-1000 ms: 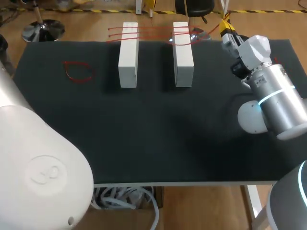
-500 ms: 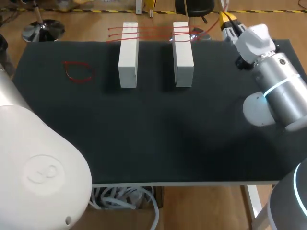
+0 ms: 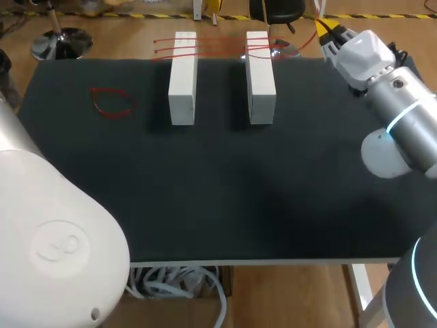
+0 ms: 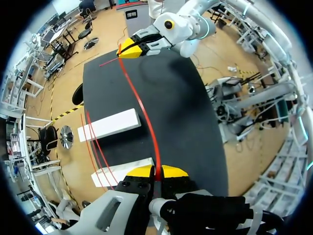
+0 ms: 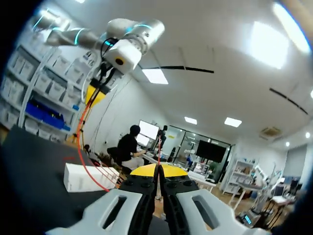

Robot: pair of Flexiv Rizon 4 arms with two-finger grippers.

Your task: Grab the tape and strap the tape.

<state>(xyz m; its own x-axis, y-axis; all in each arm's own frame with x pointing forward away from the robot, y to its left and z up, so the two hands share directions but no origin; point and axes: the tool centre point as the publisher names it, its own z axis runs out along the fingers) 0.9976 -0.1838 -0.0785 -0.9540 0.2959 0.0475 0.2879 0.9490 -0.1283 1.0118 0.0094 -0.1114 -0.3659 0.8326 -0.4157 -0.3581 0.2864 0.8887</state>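
Tape: a red strip (image 4: 142, 110) hangs slack in the air between the two grippers, above the right block (image 3: 260, 75).
Left gripper (image 4: 156, 171): fingers are clenched on one end of the tape; it is held high, well above the right block.
Right gripper (image 3: 329, 31): fingers are pinched tight on the tape's other end. It is off to the right of the right block, by the far edge of the table (image 3: 205, 198).
Strands (image 3: 218, 45): several red lines lie across the far end of the right block's top and run on over the left block (image 3: 182, 78).
Left block: white, parallel to the right block, near it on its left.
Loop (image 3: 111, 102): loose red piece flat on the table, well left of the right block, beyond the left block.
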